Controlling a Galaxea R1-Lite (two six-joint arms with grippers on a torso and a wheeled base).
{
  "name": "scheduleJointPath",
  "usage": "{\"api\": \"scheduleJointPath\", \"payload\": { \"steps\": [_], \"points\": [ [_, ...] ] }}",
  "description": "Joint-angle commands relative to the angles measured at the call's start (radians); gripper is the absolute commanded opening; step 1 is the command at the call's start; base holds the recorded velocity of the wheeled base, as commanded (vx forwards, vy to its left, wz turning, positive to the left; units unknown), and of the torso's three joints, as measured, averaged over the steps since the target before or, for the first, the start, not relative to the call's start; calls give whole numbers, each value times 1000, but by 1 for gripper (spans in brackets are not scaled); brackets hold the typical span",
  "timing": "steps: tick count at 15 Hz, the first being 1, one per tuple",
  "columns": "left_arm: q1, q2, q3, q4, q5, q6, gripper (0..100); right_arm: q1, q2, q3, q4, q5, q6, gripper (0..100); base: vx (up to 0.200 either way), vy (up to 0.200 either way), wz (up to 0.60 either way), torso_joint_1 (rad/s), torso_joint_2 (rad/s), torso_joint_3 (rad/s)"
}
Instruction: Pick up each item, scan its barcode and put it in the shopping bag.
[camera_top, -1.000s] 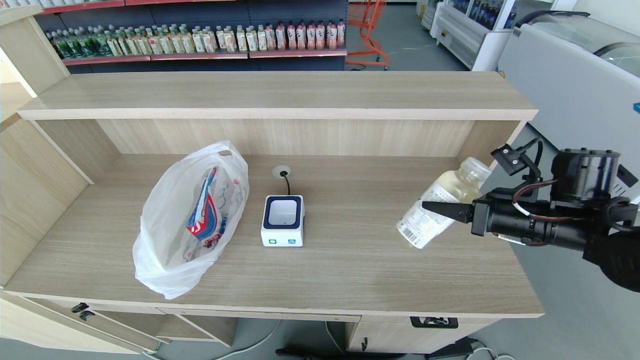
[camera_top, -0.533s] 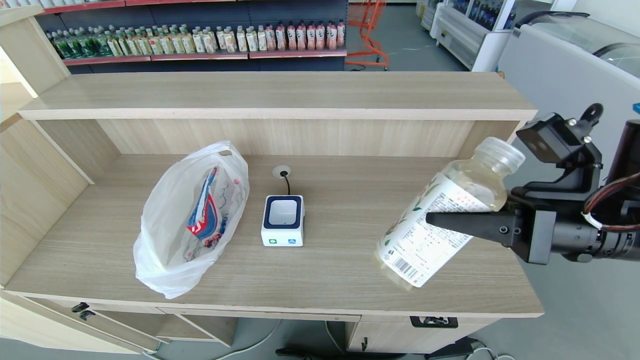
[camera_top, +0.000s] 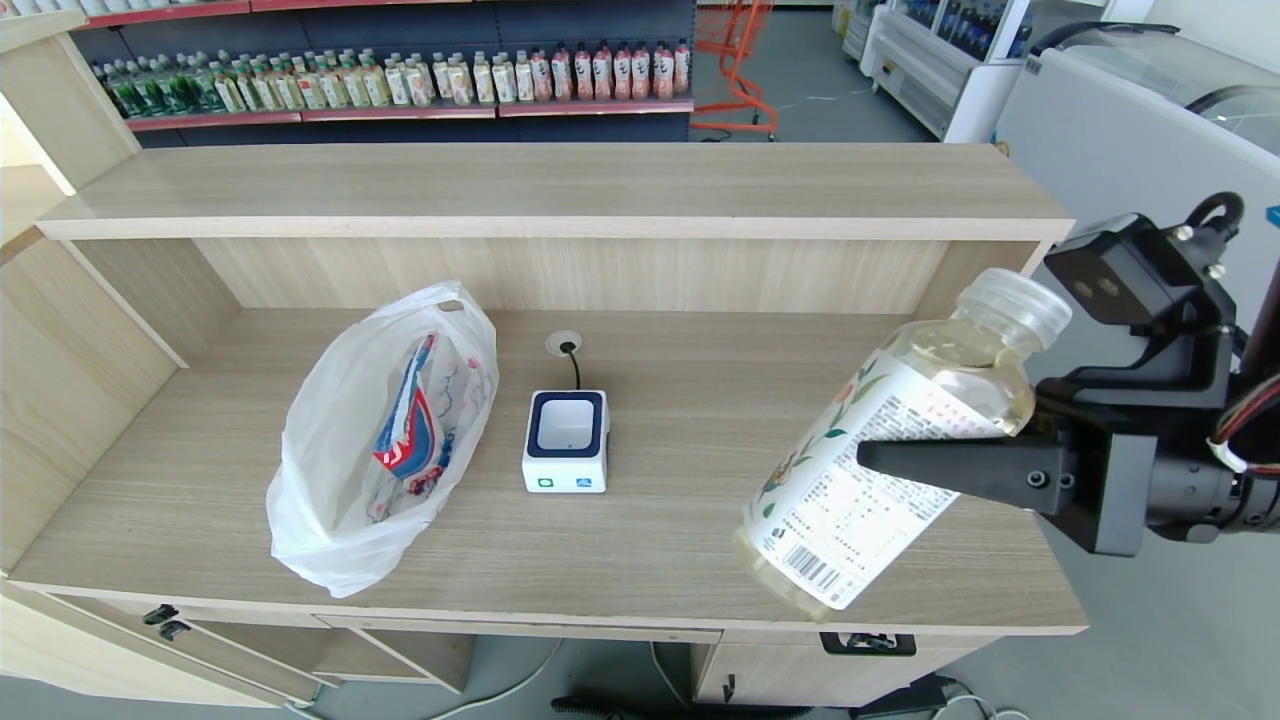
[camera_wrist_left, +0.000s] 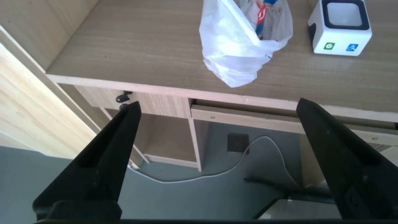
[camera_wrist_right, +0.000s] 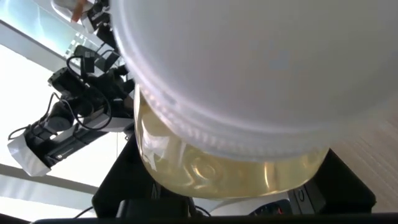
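Head view: the right gripper (camera_top: 875, 450) is clamped across the drink bottle (camera_top: 840, 520), which hangs tilted over the right end of the counter (camera_top: 680, 530), cap (camera_top: 1010, 305) high, base low. The barcode (camera_top: 812, 570) sits near the base, facing up toward the camera. My call is that the bottle wants carrying across to the scanner (camera_top: 566, 440), well apart from it, and turning until those bars face its window, then holding steady. The shopping bag (camera_top: 320, 500) lies just beside the scanner with a snack packet (camera_top: 408, 435) inside. The label (camera_top: 900, 415) shows leaf artwork and dense small print, too fine to read.

Left wrist view: the left gripper (camera_wrist_left: 217, 158) hangs spread wide and empty off the counter's front edge, bag and scanner beyond it.

Right wrist view: the cap looms close, pale yellow liquid beneath, dark fingers (camera_wrist_right: 121, 196) either side of the bottle; no writing legible
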Motion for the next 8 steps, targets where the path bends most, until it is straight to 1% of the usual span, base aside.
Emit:
{"api": "scheduleJointPath", "payload": {
  "steps": [1,5,8],
  "points": [
    [0,0,0,0,0,0,100,19,-3,-6,-1,-1,14,0,0,0,0,0,0,0],
    [0,0,0,0,0,0,100,56,0,-3,2,1,21,0,0,0,0,0,0,0],
    [0,0,0,0,0,0,100,62,12,-4,2,1,21,0,0,0,0,0,0,0]
  ]
}}
